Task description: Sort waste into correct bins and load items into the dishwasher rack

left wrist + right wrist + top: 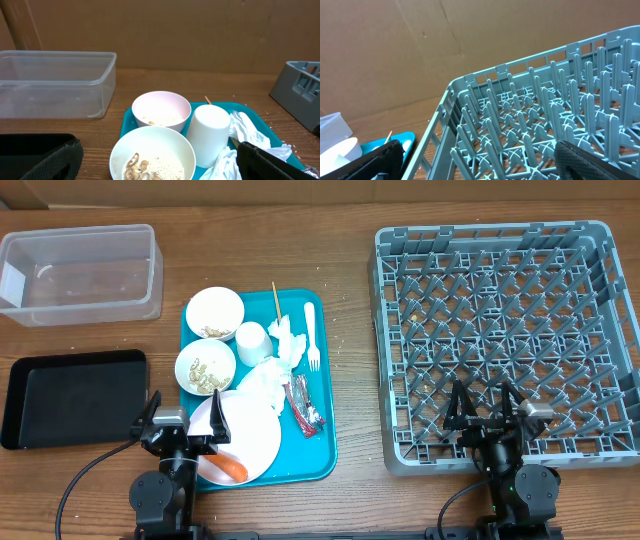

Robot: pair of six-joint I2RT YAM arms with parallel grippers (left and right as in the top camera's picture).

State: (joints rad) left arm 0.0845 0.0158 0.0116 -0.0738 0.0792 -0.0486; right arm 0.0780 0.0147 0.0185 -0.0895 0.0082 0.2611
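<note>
Both arms poised at the near edge, with the loaded tray yet to be cleared.

Overhead, we are holding the left gripper (183,420) spread wide and empty at the near-left corner of the teal tray (325,442), beside the plate (250,435) with its carrot piece (230,470). The right gripper (483,408), equally wide and empty, is hanging over the near edge of the dishwasher rack (505,300), which holds no dishes. The clear tub (80,272) and black tray (72,398) are sitting to the left. From the left wrist, we are looking between our dark fingers (40,159) at two bowls (152,155) of scraps and the cup (211,132), with napkins (245,129) to the right. From the right wrist, rack pegs are filling most of the view. We judge waste should go first: pinch a napkin by its loose top, clear of the cup, before tipping bowls.
</note>
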